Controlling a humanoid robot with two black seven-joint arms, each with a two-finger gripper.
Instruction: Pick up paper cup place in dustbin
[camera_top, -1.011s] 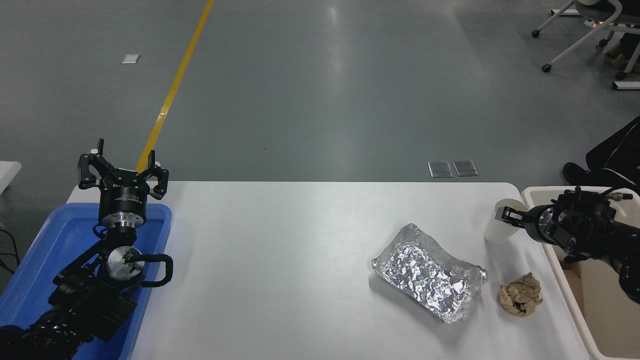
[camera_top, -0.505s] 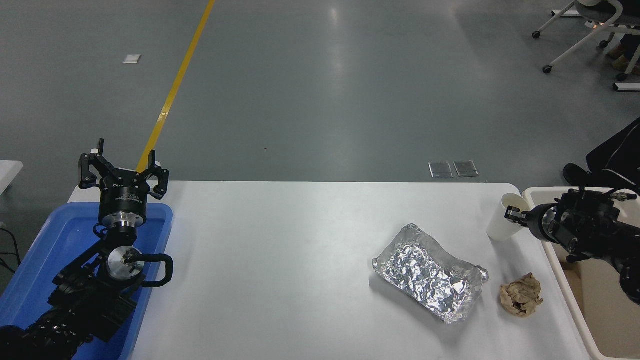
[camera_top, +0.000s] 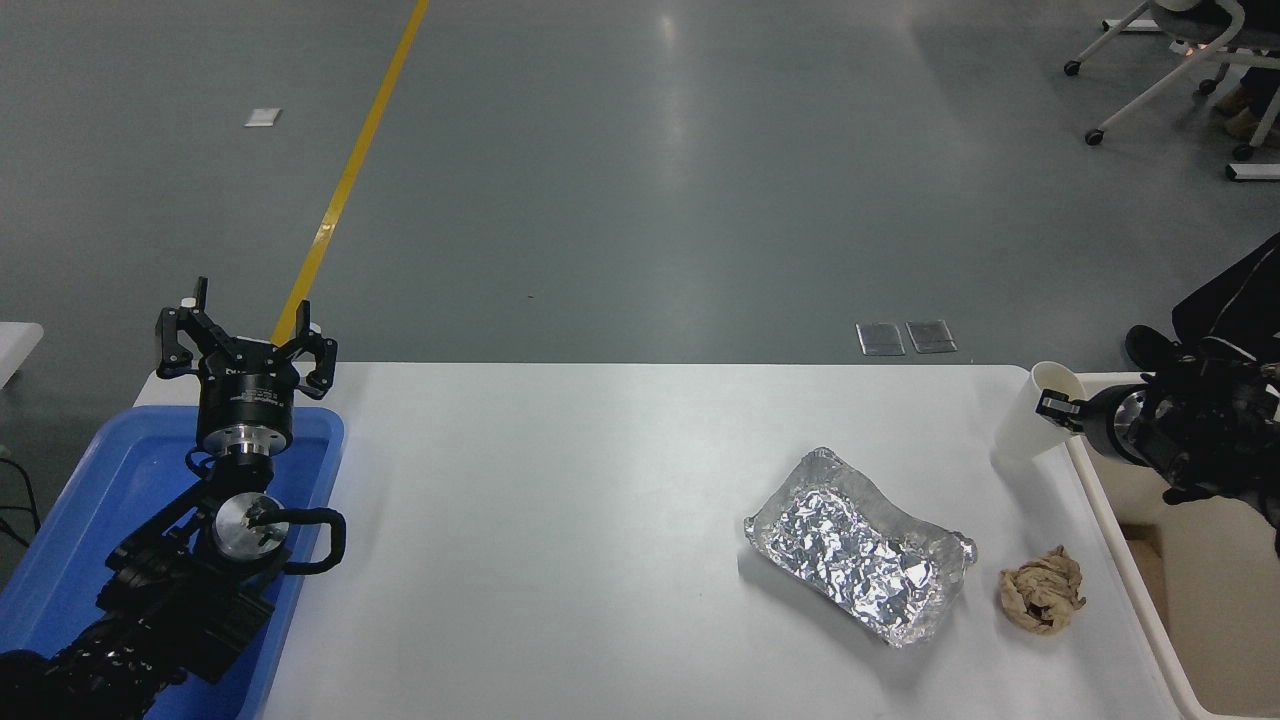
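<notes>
Paper cup (camera_top: 1030, 415) tilted at table's far right corner, raised beside dustbin (camera_top: 1110, 520) rim, pinched at its rim by my right gripper (camera_top: 1058, 408), forearm level over dustbin, my left gripper (camera_top: 245, 350) spread, parked above blue tray (camera_top: 90, 500).

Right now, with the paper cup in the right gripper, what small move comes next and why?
Probably carry the paper cup farther right: the right gripper holds it by the rim at the table's edge, beside the dustbin, not yet over its opening.
</notes>
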